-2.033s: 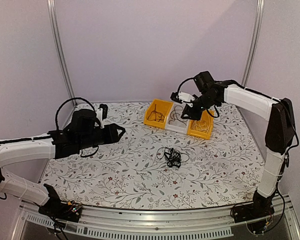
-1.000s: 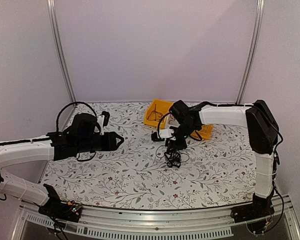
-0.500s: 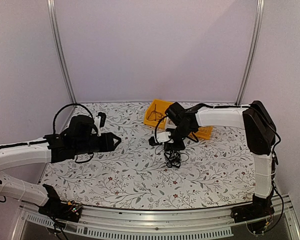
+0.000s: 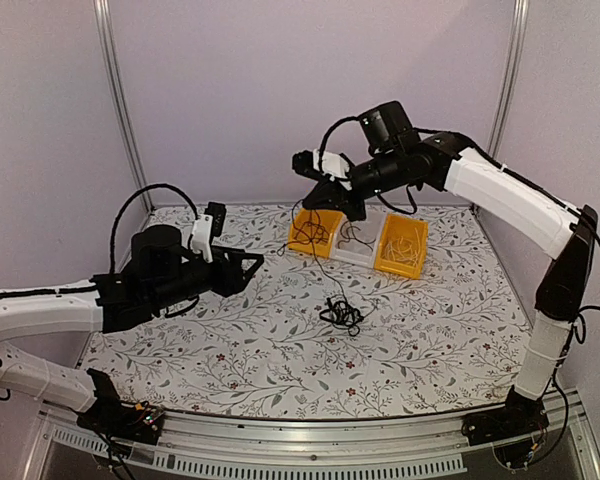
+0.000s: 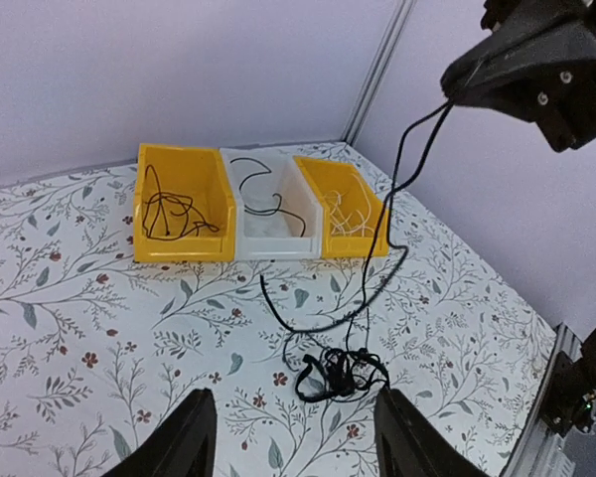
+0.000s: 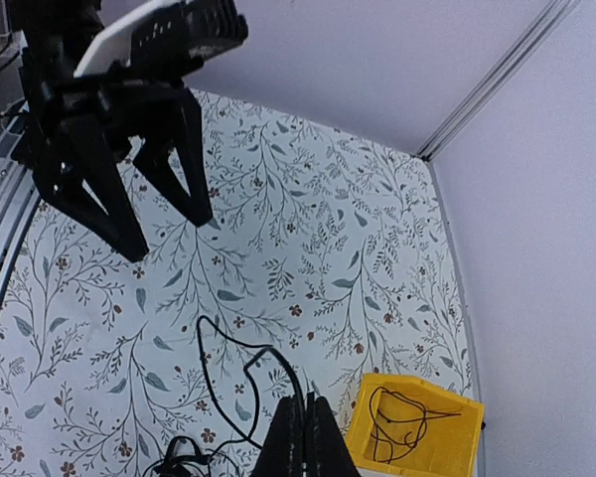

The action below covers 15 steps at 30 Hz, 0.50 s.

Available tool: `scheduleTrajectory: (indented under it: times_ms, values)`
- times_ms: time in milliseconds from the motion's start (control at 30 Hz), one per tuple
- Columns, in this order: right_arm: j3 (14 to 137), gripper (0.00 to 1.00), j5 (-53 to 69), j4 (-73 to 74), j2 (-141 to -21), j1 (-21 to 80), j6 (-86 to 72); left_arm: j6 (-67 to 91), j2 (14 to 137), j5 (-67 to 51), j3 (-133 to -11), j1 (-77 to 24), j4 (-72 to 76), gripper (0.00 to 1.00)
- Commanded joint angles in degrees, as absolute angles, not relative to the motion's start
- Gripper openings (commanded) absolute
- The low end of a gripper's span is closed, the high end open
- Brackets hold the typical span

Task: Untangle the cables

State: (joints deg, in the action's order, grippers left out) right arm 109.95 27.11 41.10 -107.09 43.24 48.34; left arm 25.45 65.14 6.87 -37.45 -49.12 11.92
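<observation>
right claw (image 4: 318,205) pinched shut on one thin black cable strand (image 5: 397,159), raised high over the bins. from there, hanging slack down to the cable clump (image 4: 342,315), knotted and lying on the flowered counter (image 4: 230,340) in front of the bins. behind the clump, a row of three: yellow bin (image 4: 308,235), white bin (image 4: 355,245), second yellow bin (image 4: 401,248), each with loose wire inside. left claw (image 4: 248,264) spread wide and holding nothing, above the counter left of the clump, well apart from it, pointed its way.
</observation>
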Motion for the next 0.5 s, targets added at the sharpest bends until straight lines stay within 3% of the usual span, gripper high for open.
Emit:
scheduleTrajectory:
  times_ms: [0, 300, 367, 467]
  values:
    - [116.19, 0.0, 35.81, 40.53, -102.67, 43.62, 38.55, 14.75, 66.81, 6.47, -39.0, -51.99, 24.06, 0.58]
    - [131.12, 0.0, 37.82, 38.45, -105.77, 44.4, 29.7, 12.17, 84.71, -0.98, -48.14, -52.41, 37.37, 0.58]
    - [131.24, 0.0, 37.6, 36.69, -105.04, 44.87, 29.24, 11.88, 90.13, -0.23, -51.21, -52.39, 38.03, 0.53]
    - [131.29, 0.0, 37.21, 34.58, -103.9, 45.26, 28.68, 11.5, 96.81, 2.94, -52.9, -52.35, 39.94, 0.37]
